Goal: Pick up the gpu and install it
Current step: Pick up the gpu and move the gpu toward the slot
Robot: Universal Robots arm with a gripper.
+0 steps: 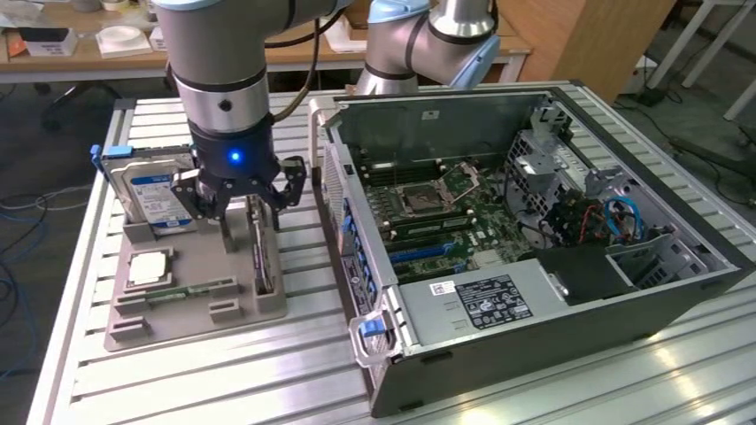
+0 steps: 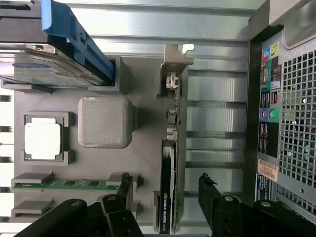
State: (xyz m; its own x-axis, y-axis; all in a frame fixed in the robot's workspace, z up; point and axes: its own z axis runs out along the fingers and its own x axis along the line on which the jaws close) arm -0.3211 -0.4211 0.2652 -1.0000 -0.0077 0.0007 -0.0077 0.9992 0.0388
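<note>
At the exterior view's left, the gpu (image 1: 262,261) stands on edge in a grey tray (image 1: 195,319), its upper end hidden behind the gripper (image 1: 248,217). The gripper hangs wide open and holds nothing, with its fingers (image 2: 210,190) on either side of the gpu. The hard drive (image 1: 151,197), CPU (image 1: 148,266) and memory stick (image 1: 189,289) share the tray. The open case (image 1: 532,336) stands to the right.

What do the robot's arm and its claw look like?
The arm is a shiny silver-grey tube with a black wrist that has a small blue light glowing on it. A black cable runs beside it. The gripper is black, with two thin fingers.
</note>
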